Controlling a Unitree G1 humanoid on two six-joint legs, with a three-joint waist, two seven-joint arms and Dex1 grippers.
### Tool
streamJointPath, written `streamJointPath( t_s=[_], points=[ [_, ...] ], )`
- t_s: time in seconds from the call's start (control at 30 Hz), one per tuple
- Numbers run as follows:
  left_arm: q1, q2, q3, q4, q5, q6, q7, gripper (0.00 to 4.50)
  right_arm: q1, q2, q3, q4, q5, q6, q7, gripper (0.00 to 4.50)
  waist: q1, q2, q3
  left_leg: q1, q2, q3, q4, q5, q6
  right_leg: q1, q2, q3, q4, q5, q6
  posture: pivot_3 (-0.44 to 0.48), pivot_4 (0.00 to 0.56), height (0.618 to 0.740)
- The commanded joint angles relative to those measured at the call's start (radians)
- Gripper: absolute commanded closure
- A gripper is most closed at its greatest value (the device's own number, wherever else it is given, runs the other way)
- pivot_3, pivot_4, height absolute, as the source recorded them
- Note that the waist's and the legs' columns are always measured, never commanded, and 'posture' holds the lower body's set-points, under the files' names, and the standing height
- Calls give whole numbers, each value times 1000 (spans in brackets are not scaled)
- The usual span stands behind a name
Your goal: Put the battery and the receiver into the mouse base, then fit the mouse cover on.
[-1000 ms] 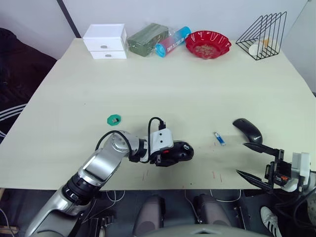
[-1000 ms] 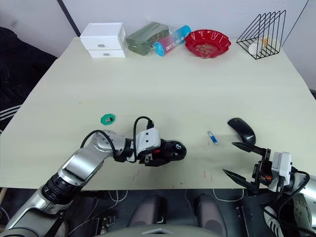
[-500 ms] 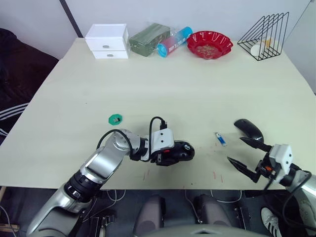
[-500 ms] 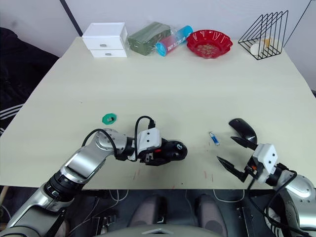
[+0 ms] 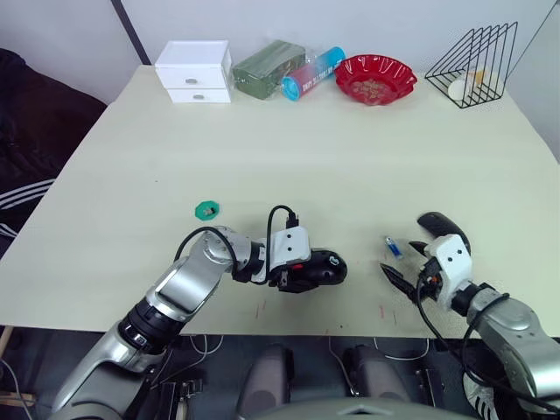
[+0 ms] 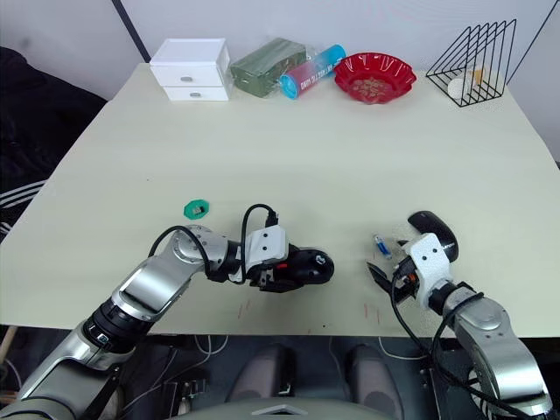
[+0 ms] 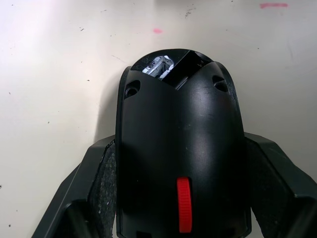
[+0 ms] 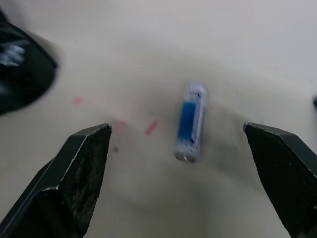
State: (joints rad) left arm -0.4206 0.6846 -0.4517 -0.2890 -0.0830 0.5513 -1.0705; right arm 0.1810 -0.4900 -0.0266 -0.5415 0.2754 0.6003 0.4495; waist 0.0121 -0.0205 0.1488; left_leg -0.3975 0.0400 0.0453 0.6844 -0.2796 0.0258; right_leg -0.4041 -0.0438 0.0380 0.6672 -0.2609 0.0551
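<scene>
My left gripper [image 5: 306, 270] is shut on the mouse base [image 7: 181, 144], a black shell with a red wheel that rests on the table near the front edge. Its fingers [image 7: 94, 188] press both sides of the shell. A silvery part [image 7: 158, 66] sits in the shell's open compartment; I cannot tell if it is the receiver. The battery [image 8: 190, 121], a small blue cylinder, lies flat on the table [image 5: 289, 157] between the spread fingers of my open right gripper [image 5: 404, 261], apart from both. The glossy mouse cover [image 5: 440, 227] lies just behind that gripper.
A small green piece [image 5: 206, 209] lies left of the base. Along the far edge stand a white drawer box [image 5: 193, 70], a green pack [image 5: 269, 64], a blue-pink bottle [image 5: 311, 73], a red bowl [image 5: 375, 77] and a black wire rack [image 5: 473, 54].
My right gripper has come down and moved forward and left to the battery, still open. The left arm and the base have not moved.
</scene>
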Motion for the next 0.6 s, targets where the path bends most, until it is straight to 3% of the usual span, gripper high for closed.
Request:
streamJointPath(
  t_s=[0.03, 0.07, 0.17, 0.27, 0.3, 0.37, 0.43, 0.6],
  points=[
    [6, 11, -12, 9, 17, -5, -6, 1607, -11, 12, -9, -26, -14, 44, -47, 0, 0, 0, 0, 0, 0, 0, 0, 0, 0, 0, 0, 0, 0, 0, 0, 0, 150, 740],
    [5, 10, -12, 9, 18, -6, -7, 1607, -14, 15, -4, -22, -16, 45, -51, 0, 0, 0, 0, 0, 0, 0, 0, 0, 0, 0, 0, 0, 0, 0, 0, 0, 150, 740],
    [5, 9, -9, 14, 19, -11, -9, 1607, -23, 20, 8, -12, -33, 34, -64, 749, 0, 0, 0, 0, 0, 0, 0, 0, 0, 0, 0, 0, 0, 0, 0, 0, 150, 740],
    [3, 10, -6, 23, 22, -17, -8, 1607, -25, 28, 7, -12, -37, 26, -68, 2222, 0, 0, 0, 0, 0, 0, 0, 0, 0, 0, 0, 0, 0, 0, 0, 0, 150, 740],
    [2, 10, -5, 26, 22, -18, -7, 1607, -25, 27, 9, -12, -40, 26, -67, 3347, 0, 0, 0, 0, 0, 0, 0, 0, 0, 0, 0, 0, 0, 0, 0, 0, 150, 740],
    [3, 11, -4, 28, 21, -20, -9, 1607, -23, 21, 14, -10, -49, 21, -64, 3578, 0, 0, 0, 0, 0, 0, 0, 0, 0, 0, 0, 0, 0, 0, 0, 0, 150, 740],
    [3, 12, -4, 28, 21, -21, -11, 1607, -22, 16, 17, -9, -55, 17, -63, 4365, -1, 0, 0, 0, 0, 0, 0, 0, 0, 0, 0, 0, 0, 0, 0, 0, 150, 740],
    [4, 10, -1, 32, 21, -23, -9, 1607, -26, -26, 8, -49, -47, 25, -18, 4422, 0, 0, 0, 0, 0, 0, 0, 0, 0, 0, 0, 0, 0, 0, 0, 0, 150, 740]
  ],
)
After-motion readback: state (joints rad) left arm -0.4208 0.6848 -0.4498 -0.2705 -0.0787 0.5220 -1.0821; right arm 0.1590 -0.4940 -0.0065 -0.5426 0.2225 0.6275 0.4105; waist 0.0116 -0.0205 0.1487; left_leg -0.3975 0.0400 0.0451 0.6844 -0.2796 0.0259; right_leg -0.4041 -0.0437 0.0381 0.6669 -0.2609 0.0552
